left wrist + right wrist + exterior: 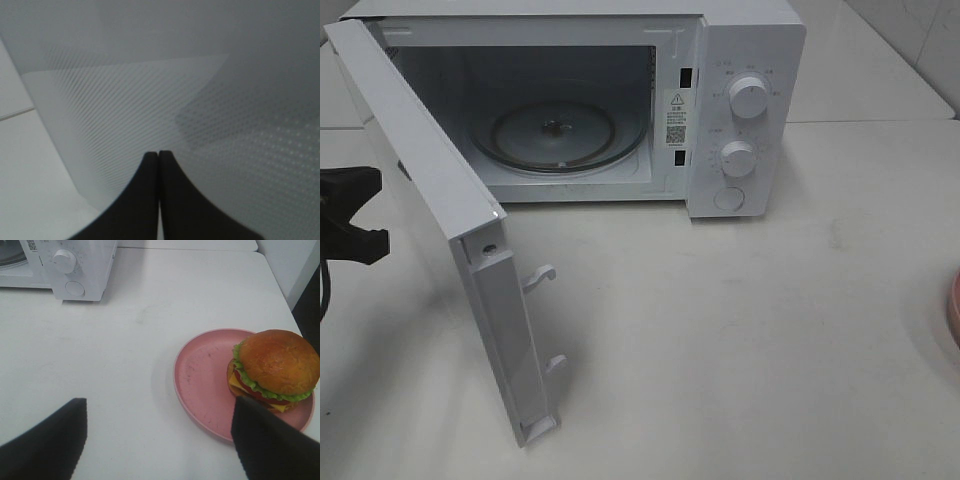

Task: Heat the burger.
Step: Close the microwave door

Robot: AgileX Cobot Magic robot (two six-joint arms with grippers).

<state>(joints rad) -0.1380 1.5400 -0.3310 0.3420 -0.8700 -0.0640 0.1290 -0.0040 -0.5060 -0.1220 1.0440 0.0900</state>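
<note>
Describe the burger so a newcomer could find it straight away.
Start at the white microwave on the white table, then move away from its dials to the round pink plate. The burger sits on that plate, off-centre; its glossy brown bun, green lettuce and yellow cheese make it the only food there.

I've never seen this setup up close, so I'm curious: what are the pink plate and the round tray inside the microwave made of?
The pink plate looks like matte plastic, possibly melamine: flat, even colour, dull sheen, faint scuffs. The turntable inside the microwave appears to be clear glass: see-through, with bright reflections on its rim. Neither can be confirmed by look alone.
</note>
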